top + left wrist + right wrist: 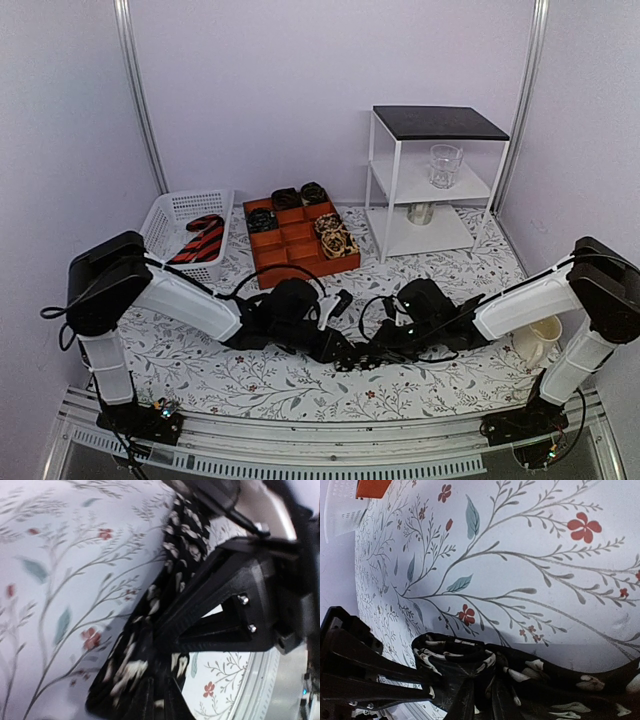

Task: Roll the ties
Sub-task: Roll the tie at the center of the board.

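Observation:
A black tie with pale leaf marks [127,670] lies partly coiled on the flowered tablecloth at the near middle of the table. In the right wrist view the tie [530,672] shows a loose loop at its left end. My left gripper [159,692] is opening at the tie's coiled end. My right gripper [482,695] is shut on the same tie from the other side. In the top view my left gripper [345,352] and right gripper [378,352] meet tip to tip and hide most of the tie.
An orange divided tray [290,257] at the back holds several rolled ties. A white basket [190,196] to its left holds a red-and-black striped tie [200,240]. A white shelf [425,180] with a glass [445,165] stands back right. A cream jug [540,340] is near right.

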